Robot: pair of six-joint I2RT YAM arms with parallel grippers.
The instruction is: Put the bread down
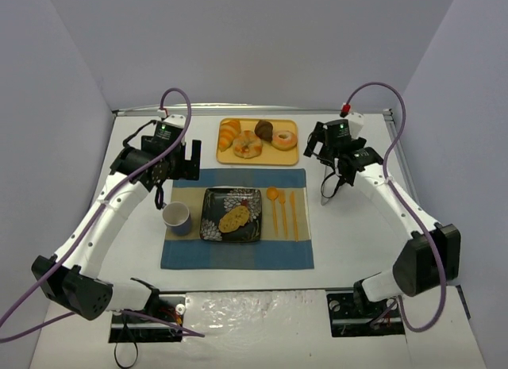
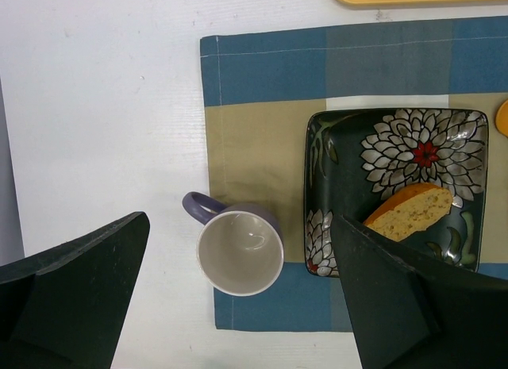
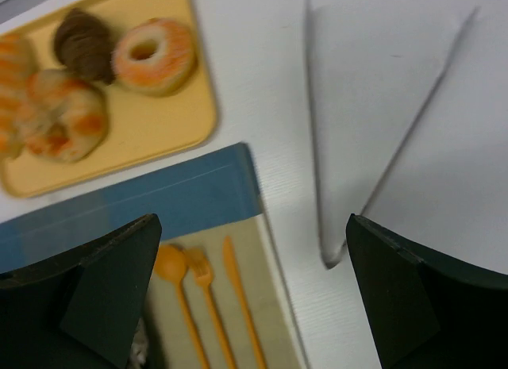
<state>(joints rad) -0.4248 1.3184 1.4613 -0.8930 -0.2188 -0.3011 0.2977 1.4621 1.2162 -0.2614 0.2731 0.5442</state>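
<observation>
The plate point(image 2: 397, 147) holds the bread point(image 2: 409, 210), flattish, golden-tan, speckled; the far tray point(image 3: 171, 127) holds doughnuts point(image 3: 153, 55). Left gripper point(image 2: 238, 226) and right gripper point(image 3: 252, 220) both gape, released.

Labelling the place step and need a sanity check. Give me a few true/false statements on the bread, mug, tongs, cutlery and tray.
1. The bread lies on the plate. True.
2. The mug stands to the right of the plate in the top view. False: it stands to the plate's left.
3. The right gripper holds the tongs. False: it is open and empty, and the tongs lie on the table.
4. The cutlery lies on the placemat. True.
5. The tray is empty. False: it holds pastries.
</observation>
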